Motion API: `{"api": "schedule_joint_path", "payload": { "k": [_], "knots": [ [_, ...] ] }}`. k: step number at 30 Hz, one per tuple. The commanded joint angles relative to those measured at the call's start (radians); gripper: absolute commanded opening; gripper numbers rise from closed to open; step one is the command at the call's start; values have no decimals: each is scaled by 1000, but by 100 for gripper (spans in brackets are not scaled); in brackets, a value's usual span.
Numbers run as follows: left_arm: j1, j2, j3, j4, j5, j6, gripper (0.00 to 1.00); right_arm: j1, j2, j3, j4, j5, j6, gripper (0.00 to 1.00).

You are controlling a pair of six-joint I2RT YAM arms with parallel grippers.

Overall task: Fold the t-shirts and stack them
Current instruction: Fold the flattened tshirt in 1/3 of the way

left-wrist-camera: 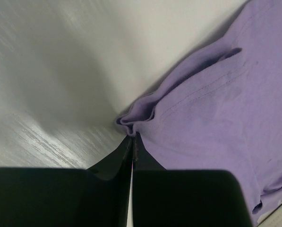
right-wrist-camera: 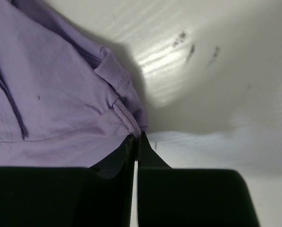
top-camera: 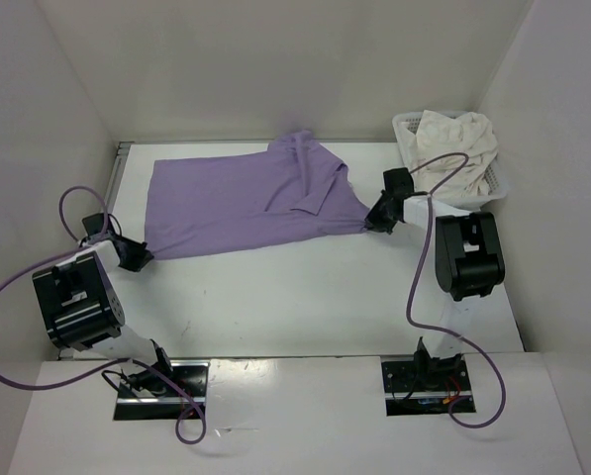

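Note:
The lavender purple t-shirt (top-camera: 241, 203) lies spread across the back of the table, its right part rumpled and folded over. My left gripper (top-camera: 137, 255) is shut on the shirt's near left corner, a bunched fold of purple hem (left-wrist-camera: 131, 124) between the fingertips. My right gripper (top-camera: 377, 220) is shut on the shirt's near right corner, pinching a stitched seam (right-wrist-camera: 126, 118). A cream white t-shirt (top-camera: 458, 148) is heaped in the basket. The bright green t-shirt is out of view.
A white plastic mesh basket (top-camera: 410, 127) stands at the back right corner against the wall. White walls enclose the table on the left, back and right. Purple cables loop from both arms over the near edge.

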Motion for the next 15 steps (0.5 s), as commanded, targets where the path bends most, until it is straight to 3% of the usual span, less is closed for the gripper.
{"api": "schedule_joint_path", "payload": {
  "k": [1, 4, 9, 15],
  "knots": [
    [7, 11, 43, 15, 26, 21, 0, -8, -94, -35, -49, 74, 14, 1],
    [7, -22, 66, -7, 46, 39, 0, -8, -192, -57, -91, 63, -9, 1],
    [-83, -102, 164, -73, 101, 39, 0, -8, -396, -28, -222, 72, -55, 1],
    [-125, -135, 496, -183, 184, 50, 0, -8, -555, 222, -373, 37, -90, 1]
  ]
}}
